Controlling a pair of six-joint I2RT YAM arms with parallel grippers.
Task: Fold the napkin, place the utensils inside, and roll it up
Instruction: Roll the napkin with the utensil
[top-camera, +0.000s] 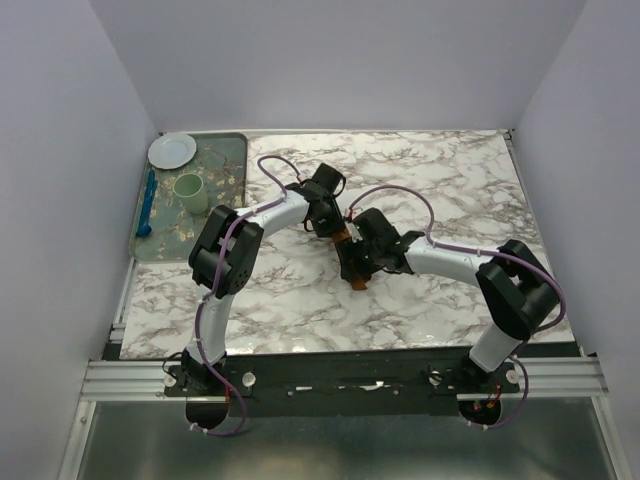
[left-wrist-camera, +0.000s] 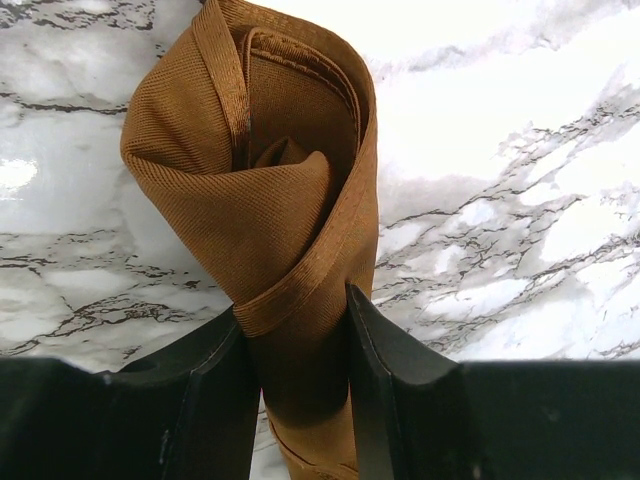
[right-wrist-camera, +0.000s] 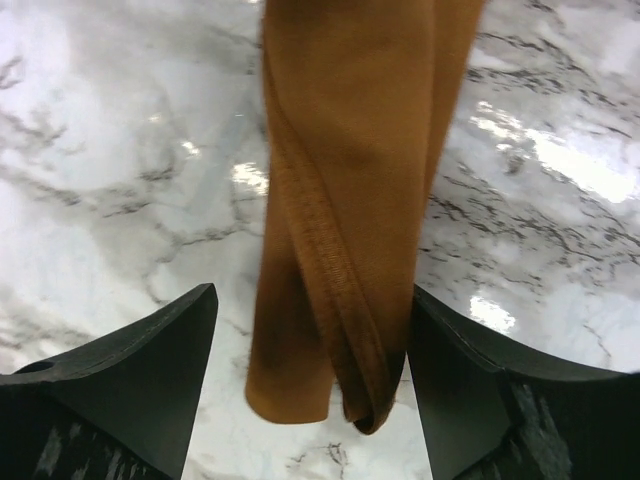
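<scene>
You'll find the napkin (left-wrist-camera: 280, 200) at the middle of the table (top-camera: 450, 180), the left gripper (left-wrist-camera: 300, 320) at its far end and the right gripper (right-wrist-camera: 312, 330) at its near end. The tray (top-camera: 225, 175) sits in the far-left corner. On it: plate (top-camera: 172, 150) at back, cup (top-camera: 191, 192) before it, utensil (top-camera: 148, 205) along the left edge.

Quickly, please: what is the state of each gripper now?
Left gripper: closed on the rolled napkin.
Right gripper: open, its fingers on either side of the napkin, not gripping.

My table (top-camera: 460, 190) has a glossy white marble-patterned top with grey veins, catching bright glare patches. Plain pale lavender walls (top-camera: 330, 60) box it in on three sides; an aluminium rail (top-camera: 340, 378) runs along its near edge.
</scene>
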